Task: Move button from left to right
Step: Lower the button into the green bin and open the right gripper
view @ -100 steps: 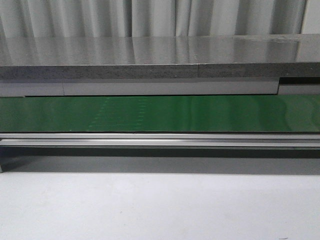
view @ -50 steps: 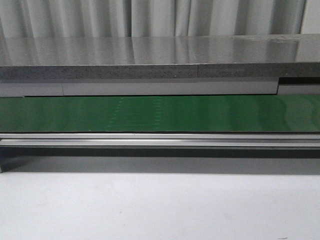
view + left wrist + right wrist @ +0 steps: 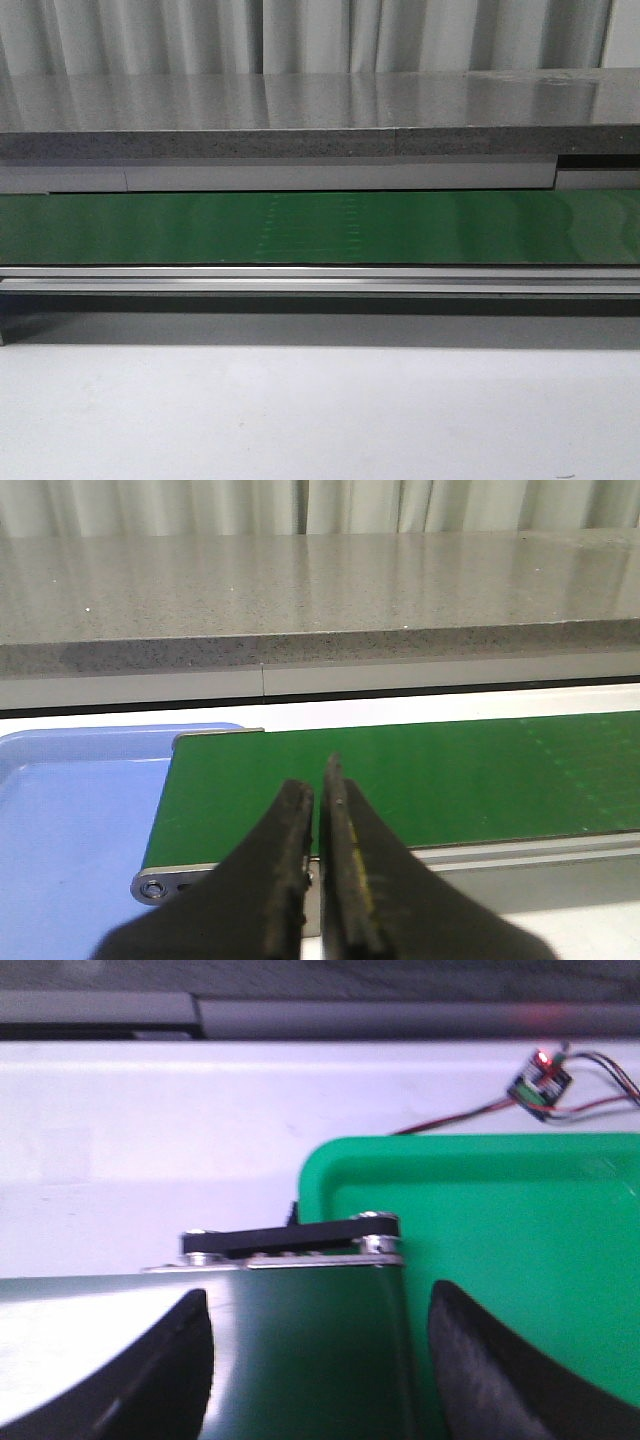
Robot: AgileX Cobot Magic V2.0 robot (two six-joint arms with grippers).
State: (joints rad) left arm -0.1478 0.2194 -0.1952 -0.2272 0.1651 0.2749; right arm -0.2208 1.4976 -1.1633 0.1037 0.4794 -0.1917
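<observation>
The button is not in any view. A green conveyor belt [image 3: 320, 228] runs across the front view, and neither gripper shows there. In the left wrist view my left gripper [image 3: 318, 780] is shut and empty, its black fingers [image 3: 290, 860] over the left end of the belt [image 3: 420, 780], beside a blue tray [image 3: 70, 830]. In the right wrist view my right gripper [image 3: 320, 1310] is open and empty, its fingers [image 3: 185, 1355] straddling the right end of the belt [image 3: 310, 1360], next to a green tray [image 3: 500, 1230].
A grey stone counter [image 3: 300, 115] stands behind the belt, with curtains beyond it. An aluminium rail [image 3: 320, 280] edges the belt's front, with white tabletop [image 3: 320, 420] before it. A small circuit board with wires [image 3: 543, 1082] lies beyond the green tray.
A faint light patch on the green belt has shifted to the right, so the belt is running rightward. My right gripper has risen and moved sideways.
</observation>
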